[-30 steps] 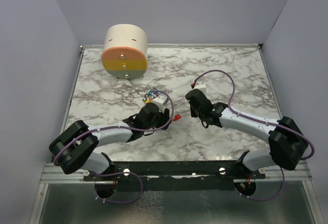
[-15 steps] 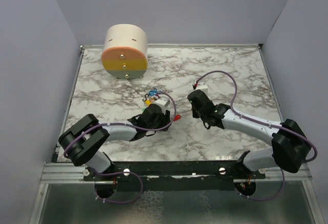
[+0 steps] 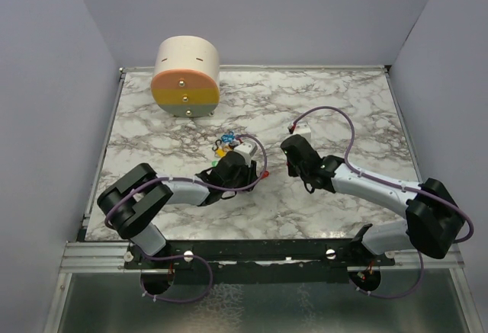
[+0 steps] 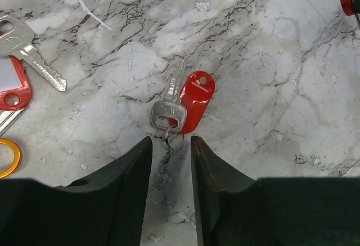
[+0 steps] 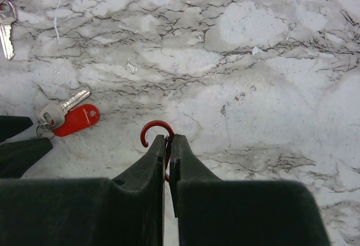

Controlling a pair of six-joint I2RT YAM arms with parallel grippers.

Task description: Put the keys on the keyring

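A silver key with a red tag (image 4: 194, 102) lies flat on the marble, and its small split ring (image 4: 174, 140) sits just ahead of my left fingertips. My left gripper (image 4: 171, 144) is open and low over the table, with bare marble between its jaws. The same key (image 5: 70, 119) lies left of my right gripper (image 5: 169, 138), which is shut on a red hook-shaped keyring (image 5: 153, 128). The hook's curved end sticks out past the tips. In the top view the left gripper (image 3: 255, 174) and the right gripper (image 3: 288, 167) face each other across the red tag (image 3: 264, 174).
More keys lie to the left: a silver key (image 4: 28, 52), a red tag (image 4: 11, 83) and an orange ring (image 4: 7, 156). They form a coloured cluster (image 3: 225, 144) behind the left wrist. A cream-and-orange cylinder (image 3: 186, 78) stands at the back left.
My left arm has slid right toward the red-tagged key and its jaws have narrowed. My right gripper has barely moved and stays shut on the red hook.
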